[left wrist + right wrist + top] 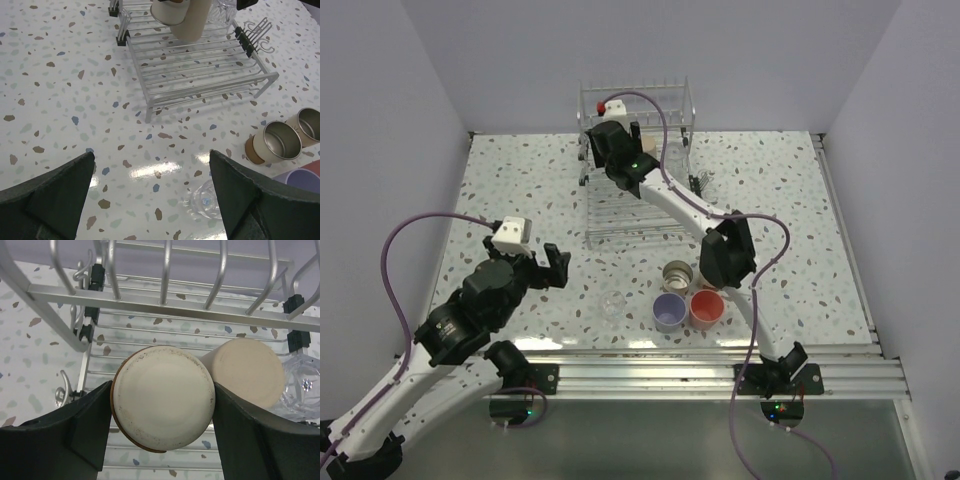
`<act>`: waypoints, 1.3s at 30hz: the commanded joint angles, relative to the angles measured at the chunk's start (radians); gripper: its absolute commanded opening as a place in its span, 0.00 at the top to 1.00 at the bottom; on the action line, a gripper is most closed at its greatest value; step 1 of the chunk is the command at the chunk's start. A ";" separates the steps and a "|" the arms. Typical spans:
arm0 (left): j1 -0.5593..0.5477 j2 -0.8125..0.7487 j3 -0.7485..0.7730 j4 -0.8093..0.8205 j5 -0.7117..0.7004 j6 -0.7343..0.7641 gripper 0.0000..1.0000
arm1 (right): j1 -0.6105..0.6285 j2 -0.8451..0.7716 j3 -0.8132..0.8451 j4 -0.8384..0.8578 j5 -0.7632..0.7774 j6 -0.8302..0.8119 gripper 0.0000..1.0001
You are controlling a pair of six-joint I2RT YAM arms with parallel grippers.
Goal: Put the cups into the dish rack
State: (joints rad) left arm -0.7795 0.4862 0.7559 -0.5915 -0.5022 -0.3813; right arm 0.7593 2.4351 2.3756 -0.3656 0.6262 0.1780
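The cups, seen from above, lie in two lots: a lavender cup, a coral-pink cup, metallic cups and a clear cup cluster on the speckled tabletop. The dish rack, its long axis running away from the arms, sits far-centre under the right claw. The left wrist view shows the left claw released over bare tabletop, with the metallic cups standing upright, mouths up. The right wrist view shows the right claw clenched on a tan-based cup, base to the camera, just beside a beige cup below the back rail.
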 commanded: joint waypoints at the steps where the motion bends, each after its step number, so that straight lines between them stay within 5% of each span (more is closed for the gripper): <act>1: 0.054 -0.008 -0.003 0.064 0.069 0.047 0.00 | 0.006 0.033 0.074 0.057 -0.036 -0.011 1.00; 19: 0.118 -0.020 -0.013 0.081 0.125 0.061 0.00 | 0.000 0.166 0.140 0.146 -0.023 0.006 1.00; 23: 0.121 -0.038 -0.016 0.082 0.119 0.059 0.00 | -0.008 0.177 0.140 0.155 -0.023 0.005 0.91; 27: 0.123 -0.043 -0.017 0.084 0.119 0.059 0.00 | -0.008 0.183 0.139 0.165 -0.029 -0.002 0.57; 28: 0.123 -0.041 -0.017 0.084 0.119 0.059 0.00 | -0.008 0.183 0.132 0.166 -0.036 -0.002 0.40; 36: 0.125 -0.040 -0.017 0.084 0.117 0.059 0.00 | -0.006 0.150 0.085 0.197 -0.045 0.003 0.03; 39: 0.128 -0.038 -0.018 0.082 0.117 0.059 0.00 | -0.003 0.145 0.083 0.203 -0.048 0.005 0.02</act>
State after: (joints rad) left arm -0.6613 0.4488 0.7410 -0.5617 -0.3889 -0.3470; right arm 0.7544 2.6137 2.4622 -0.2161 0.5819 0.1833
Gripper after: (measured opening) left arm 0.997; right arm 0.980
